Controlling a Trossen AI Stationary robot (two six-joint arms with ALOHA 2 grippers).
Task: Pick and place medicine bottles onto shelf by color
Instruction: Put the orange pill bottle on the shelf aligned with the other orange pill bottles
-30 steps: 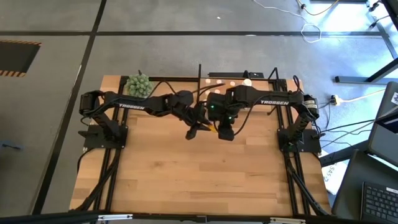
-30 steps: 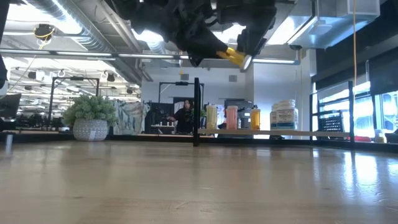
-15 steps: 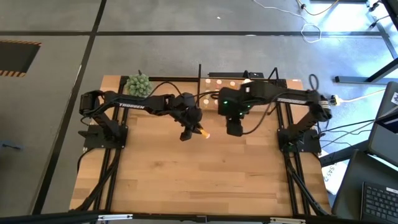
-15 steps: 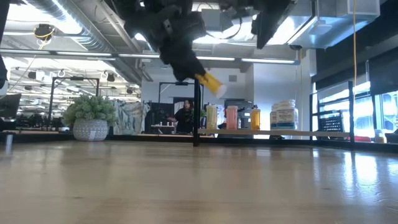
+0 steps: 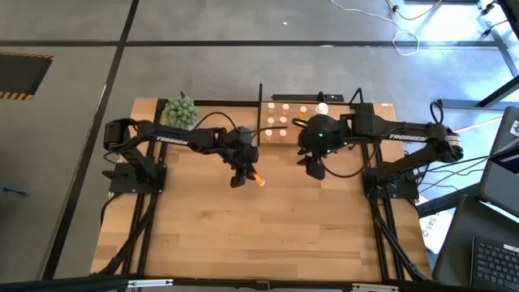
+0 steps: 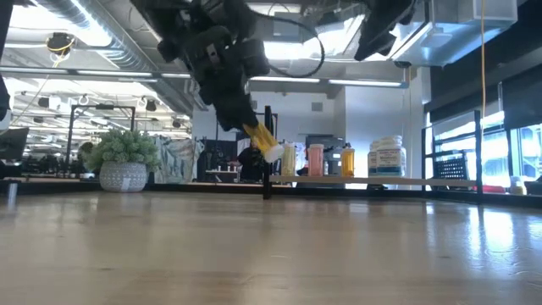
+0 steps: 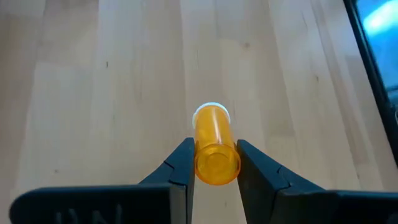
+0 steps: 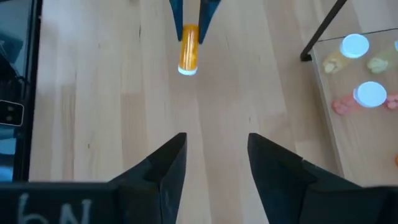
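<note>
Bottle (image 7: 215, 146) first: an orange one with a white cap, pinched between the left fingers (image 7: 186, 163) by its base, its capped end pointing away from them and down toward the desk (image 7: 93, 93). In the low view the bottle (image 6: 262, 141) hangs tilted, well above the wood, with the left gripper (image 6: 241, 119) above and behind it. From overhead the left gripper (image 5: 241, 173) sits over the middle of the desk (image 5: 243, 235), the bottle (image 5: 257, 178) sticking out past its tips on the side toward the right arm.

The right gripper (image 5: 315, 168) hangs apart from it, near the shelf (image 5: 285, 111), with its fingers (image 8: 168, 163) spread and nothing between them. Its wrist view looks past those fingers at the left gripper (image 8: 192, 22) and the bottle (image 8: 188, 50) straight ahead, and at a corner of the shelf (image 8: 348, 118) off to one side, where two white-capped bottles (image 8: 355, 45) stand among orange and pinkish ones.

On the shelf seen from above, several small bottles (image 5: 283, 121) stand in rows beyond both grippers. In the low view a row of bottles (image 6: 315, 159) stands on the shelf board (image 6: 373, 180) behind the held bottle. A green plant ball (image 5: 181, 110) sits at the desk's far corner on the left arm's side.
</note>
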